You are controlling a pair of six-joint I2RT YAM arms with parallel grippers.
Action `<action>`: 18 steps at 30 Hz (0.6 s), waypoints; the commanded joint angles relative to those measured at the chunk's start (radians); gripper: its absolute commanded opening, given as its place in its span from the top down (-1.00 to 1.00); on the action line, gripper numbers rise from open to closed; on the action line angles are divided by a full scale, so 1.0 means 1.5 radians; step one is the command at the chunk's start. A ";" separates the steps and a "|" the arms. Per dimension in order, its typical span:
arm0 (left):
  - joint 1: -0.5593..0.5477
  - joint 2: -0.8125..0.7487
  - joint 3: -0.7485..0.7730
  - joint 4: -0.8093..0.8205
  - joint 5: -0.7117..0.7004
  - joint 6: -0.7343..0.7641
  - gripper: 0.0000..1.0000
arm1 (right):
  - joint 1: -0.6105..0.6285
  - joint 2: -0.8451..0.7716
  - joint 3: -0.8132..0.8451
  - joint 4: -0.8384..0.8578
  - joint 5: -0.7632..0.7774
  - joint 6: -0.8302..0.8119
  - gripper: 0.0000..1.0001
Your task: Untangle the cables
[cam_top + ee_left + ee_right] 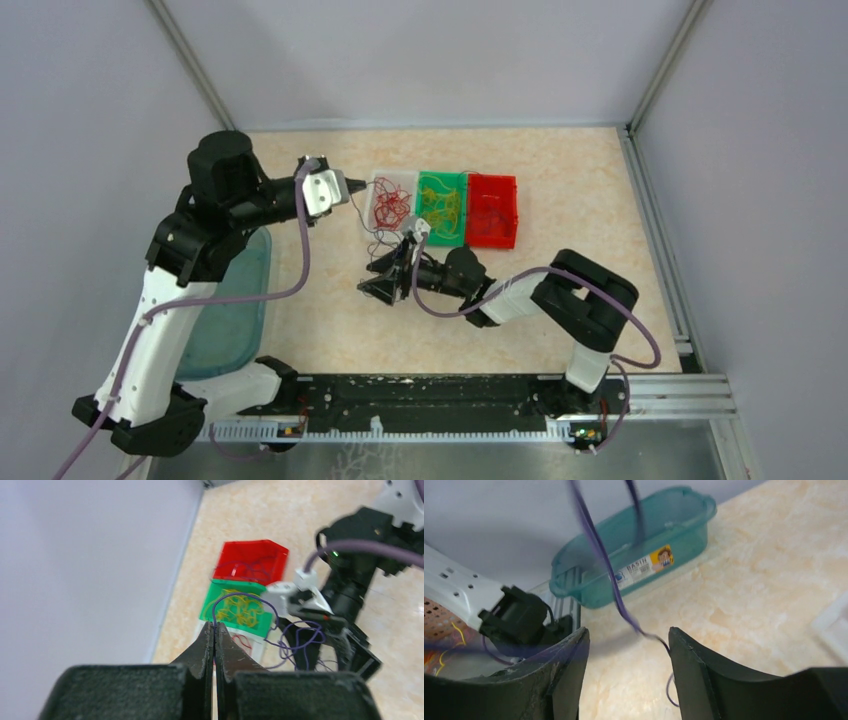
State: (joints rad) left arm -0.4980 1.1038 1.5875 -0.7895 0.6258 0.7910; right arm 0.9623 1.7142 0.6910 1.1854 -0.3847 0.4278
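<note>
My left gripper [352, 188] [215, 626] is shut on a thin dark purple cable [239, 594], held up beside the bins. The cable arcs over and hangs down into a loose purple tangle [299, 639] at my right gripper [380, 277]. My right gripper [629, 632] is open, well above the table. A purple strand [611, 582] passes between its fingers and touches the right finger [689, 670]. Red cables lie in the white bin [392, 203], yellow cables in the green bin [442, 206] [241, 611], and dark ones in the red bin [493, 210] [252, 562].
A teal basin [238, 300] [639, 550] stands at the table's left, beside the left arm. The three bins stand in a row at the middle back. A metal rail [660, 250] runs along the right edge. Grey walls enclose the table.
</note>
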 commanded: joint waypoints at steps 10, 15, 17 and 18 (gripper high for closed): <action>-0.004 -0.019 0.101 0.151 -0.058 -0.039 1.00 | 0.025 0.090 -0.060 0.162 0.051 0.033 0.21; -0.004 -0.017 0.128 0.187 -0.079 -0.014 1.00 | 0.026 0.107 -0.083 0.179 0.057 0.045 0.25; -0.004 -0.015 0.136 0.195 -0.082 -0.010 1.00 | 0.025 0.105 -0.098 0.201 0.062 0.048 0.23; -0.004 -0.014 0.140 0.194 -0.080 -0.011 1.00 | 0.025 0.097 -0.105 0.213 0.067 0.045 0.21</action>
State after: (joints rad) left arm -0.4980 1.0843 1.7565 -0.5541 0.5304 0.7597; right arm 0.9882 1.8614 0.5705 1.3697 -0.3054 0.4831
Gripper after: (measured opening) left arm 0.007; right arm 0.380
